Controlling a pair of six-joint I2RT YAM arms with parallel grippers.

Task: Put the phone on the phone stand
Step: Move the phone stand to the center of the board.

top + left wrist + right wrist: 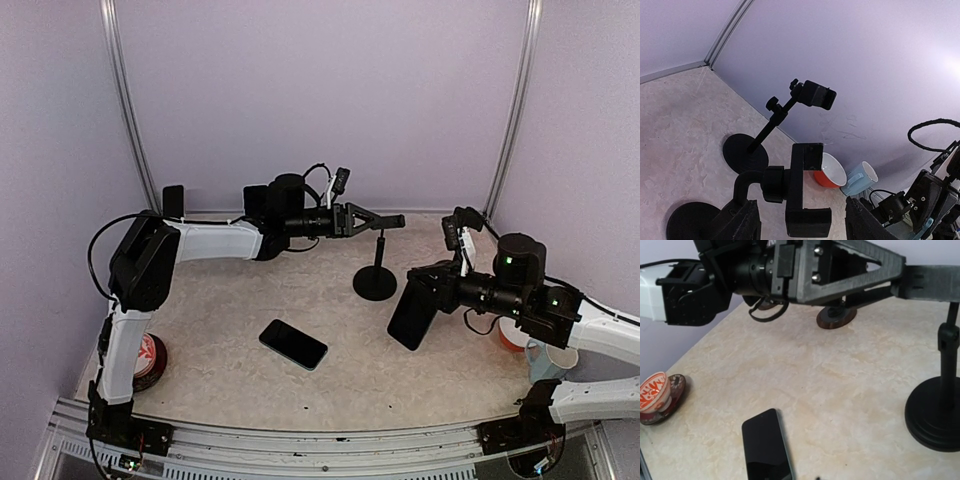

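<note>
Watching the left gripper (396, 221), I am seeing its jaws standing partly open around the clamp head (805, 190) of the black round-based phone stand (376, 282). One finger is sitting on each side and a gap is showing between each finger and the clamp, so it is gripping nothing. The flat black smartphone (293, 344) is lying on the beige marbled table (230, 320), near and left of the stand's base and well apart from both grippers. The right gripper (432, 290) is hanging just right of the stand's base, pinched closed. The top view is showing what looks like a second dark phone (410, 315) sticking out of it, tilted down to the left. I cannot confirm this from its own wrist view, where the fingers are out of sight. Another black stand (742, 152) is standing farther right, toward the right wall.
</note>
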